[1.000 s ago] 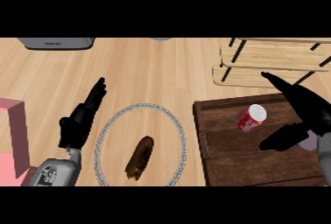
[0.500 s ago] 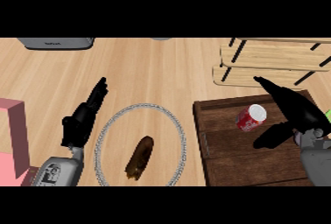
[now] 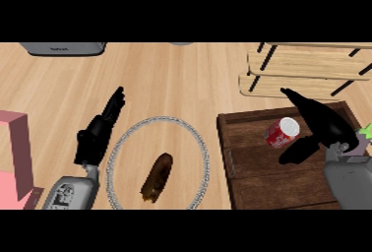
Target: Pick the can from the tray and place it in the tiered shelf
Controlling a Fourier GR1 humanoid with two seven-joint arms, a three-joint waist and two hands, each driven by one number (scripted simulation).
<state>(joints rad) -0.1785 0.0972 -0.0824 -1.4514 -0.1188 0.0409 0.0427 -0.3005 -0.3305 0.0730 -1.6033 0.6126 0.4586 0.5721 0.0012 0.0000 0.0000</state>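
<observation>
A red can with a white top stands upright on the dark wooden tray at the lower right. My right hand is open right beside the can, fingers stretched past its far side and thumb hanging by its near side, neither curled onto it. The light wooden tiered shelf stands just behind the tray at the upper right. My left hand rests open at the left, fingers pointing away, beside the plate's rim.
A round plate with a silver rim holds a brown oblong food item in the lower middle. A pink object is at the left edge. A grey appliance sits at the back left.
My right hand has moved left toward the can, and its fingers and thumb now flank it. The can and the tray have not moved; my left hand has moved slightly to the right.
</observation>
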